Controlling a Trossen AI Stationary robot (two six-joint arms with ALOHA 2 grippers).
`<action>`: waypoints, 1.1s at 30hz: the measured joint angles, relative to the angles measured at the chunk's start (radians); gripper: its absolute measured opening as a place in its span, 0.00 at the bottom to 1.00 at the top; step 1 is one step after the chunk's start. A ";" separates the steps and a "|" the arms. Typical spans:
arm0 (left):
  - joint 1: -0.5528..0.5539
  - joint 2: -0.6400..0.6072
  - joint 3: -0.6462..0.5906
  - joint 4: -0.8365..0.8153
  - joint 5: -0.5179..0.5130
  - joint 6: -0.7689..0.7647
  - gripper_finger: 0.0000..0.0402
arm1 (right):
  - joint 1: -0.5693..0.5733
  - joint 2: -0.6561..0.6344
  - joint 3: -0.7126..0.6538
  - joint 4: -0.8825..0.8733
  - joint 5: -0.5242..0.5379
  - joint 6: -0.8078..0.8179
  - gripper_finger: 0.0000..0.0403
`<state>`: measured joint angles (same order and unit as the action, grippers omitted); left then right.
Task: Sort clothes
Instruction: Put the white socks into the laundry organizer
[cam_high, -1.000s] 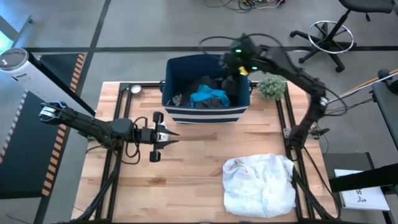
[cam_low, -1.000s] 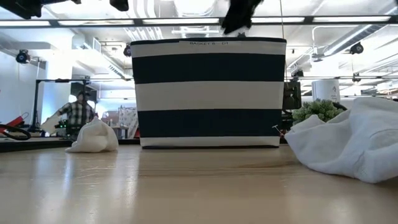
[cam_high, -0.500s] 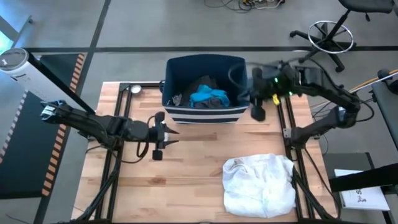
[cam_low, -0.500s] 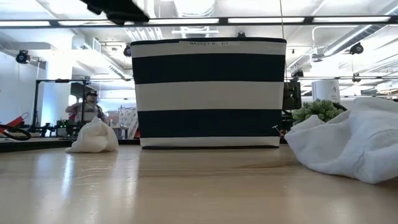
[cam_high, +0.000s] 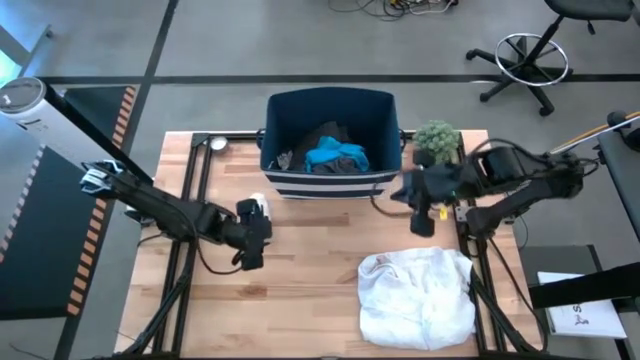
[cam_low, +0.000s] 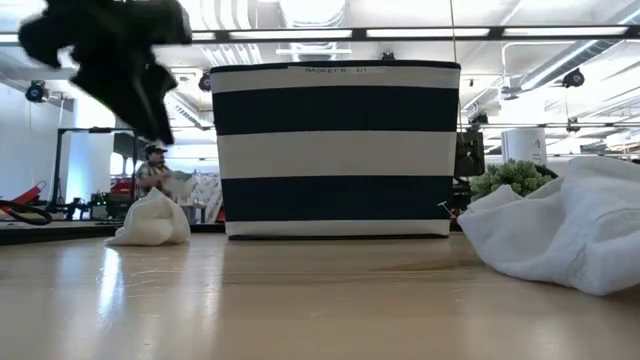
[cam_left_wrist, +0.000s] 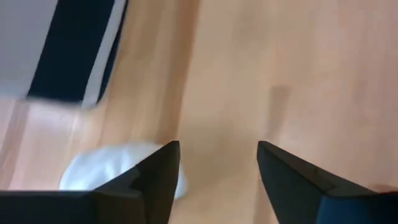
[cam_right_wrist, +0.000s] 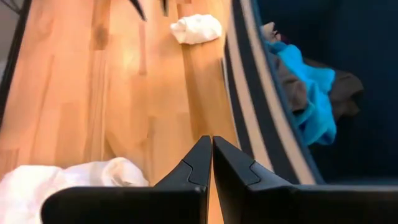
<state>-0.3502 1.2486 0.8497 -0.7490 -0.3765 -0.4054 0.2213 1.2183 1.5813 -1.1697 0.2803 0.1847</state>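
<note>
The navy bin with white stripes (cam_high: 330, 150) stands at the table's far middle and holds a bright blue garment (cam_high: 335, 155) on dark grey ones (cam_right_wrist: 345, 87). A small white piece (cam_high: 258, 203) lies on the wood by the bin's near left corner. My left gripper (cam_high: 250, 242) hangs open just above the table beside it, touching nothing; the piece (cam_left_wrist: 118, 167) shows next to one finger. A large white garment (cam_high: 415, 295) lies crumpled at the near right. My right gripper (cam_high: 420, 218) is shut and empty between the bin's right end and that garment.
A small green fuzzy plant (cam_high: 437, 140) stands at the far right beside the bin. Bare wood (cam_high: 300, 290) lies between the small white piece and the large white garment. A person (cam_low: 152, 170) shows in the room beyond the table.
My right gripper has swung from above the bin's far right corner toward the table's right and near edge and is now beside the bin's right end. My left gripper has tipped its fingers downward and sunk toward the small white piece.
</note>
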 joint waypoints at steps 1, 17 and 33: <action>-0.005 0.005 -0.018 -0.002 -0.022 -0.024 0.52 | 0.028 0.002 0.000 0.001 0.017 0.010 0.00; 0.015 0.008 -0.317 0.167 -0.320 -0.285 0.70 | 0.283 0.035 -0.001 0.000 0.217 0.137 0.00; 0.057 0.008 -0.421 0.384 -0.286 -0.335 0.03 | 0.337 0.114 -0.051 0.009 0.297 0.200 0.00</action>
<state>-0.2935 1.2566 0.4287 -0.3647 -0.6625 -0.7408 0.5582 1.3328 1.5308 -1.1610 0.5772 0.3845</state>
